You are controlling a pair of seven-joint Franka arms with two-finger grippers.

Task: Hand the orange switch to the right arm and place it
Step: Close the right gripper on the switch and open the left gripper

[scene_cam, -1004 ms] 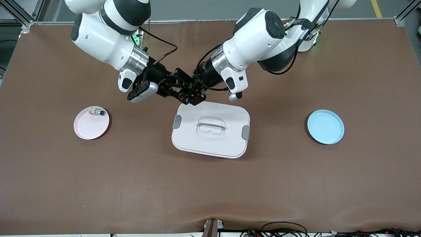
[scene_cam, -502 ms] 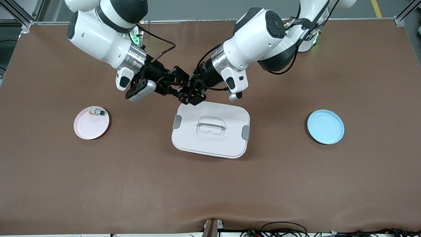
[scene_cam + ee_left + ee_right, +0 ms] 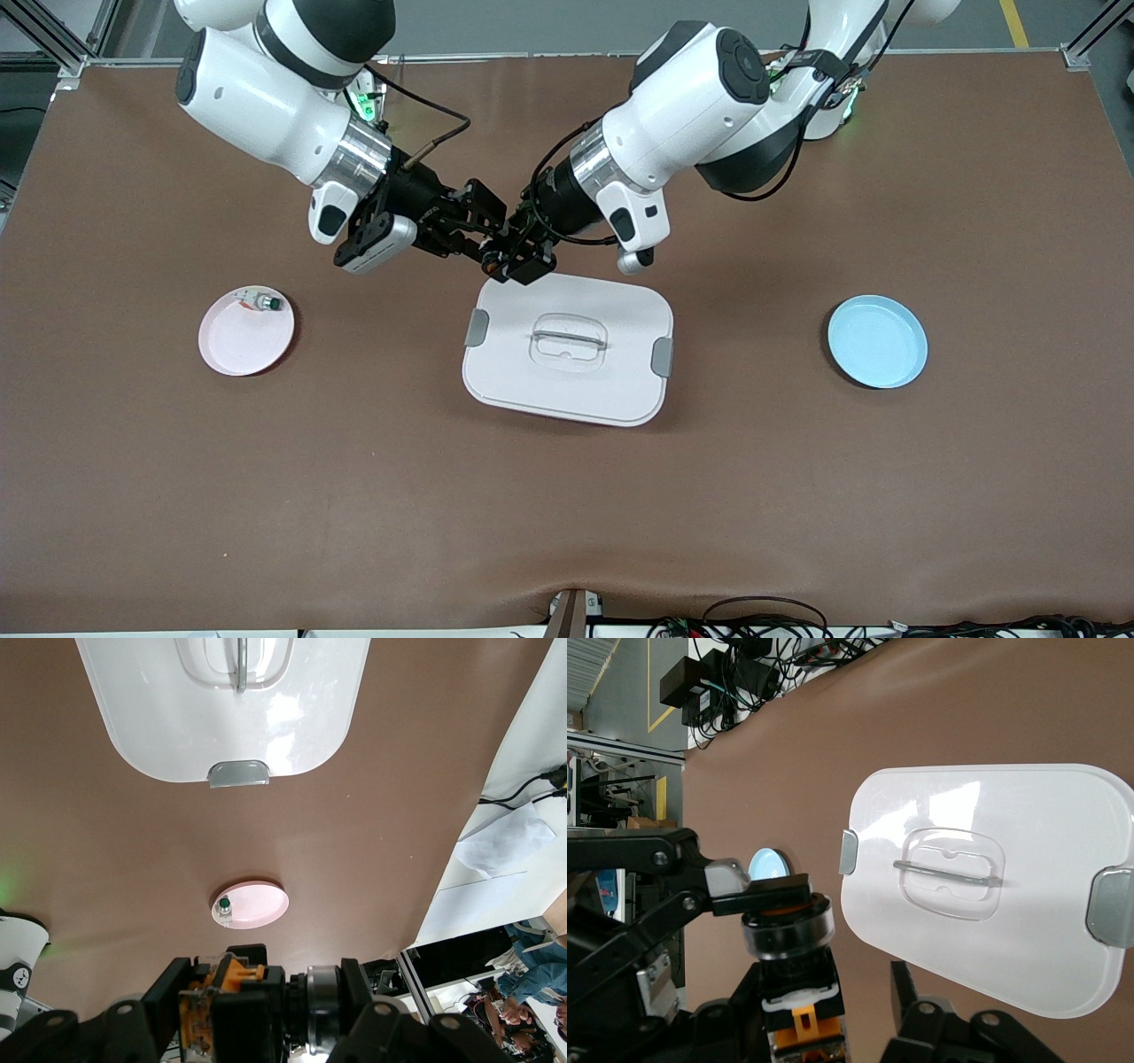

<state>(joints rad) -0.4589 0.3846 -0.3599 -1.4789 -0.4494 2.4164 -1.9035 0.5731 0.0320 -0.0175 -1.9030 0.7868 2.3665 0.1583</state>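
Upper centre of frame: left gripper clamps the switch over the box edge; right gripper fingers spread around it, not yet closed.

A glossy white plastic lidded box sits on a matt brown, cloth-like table cover.
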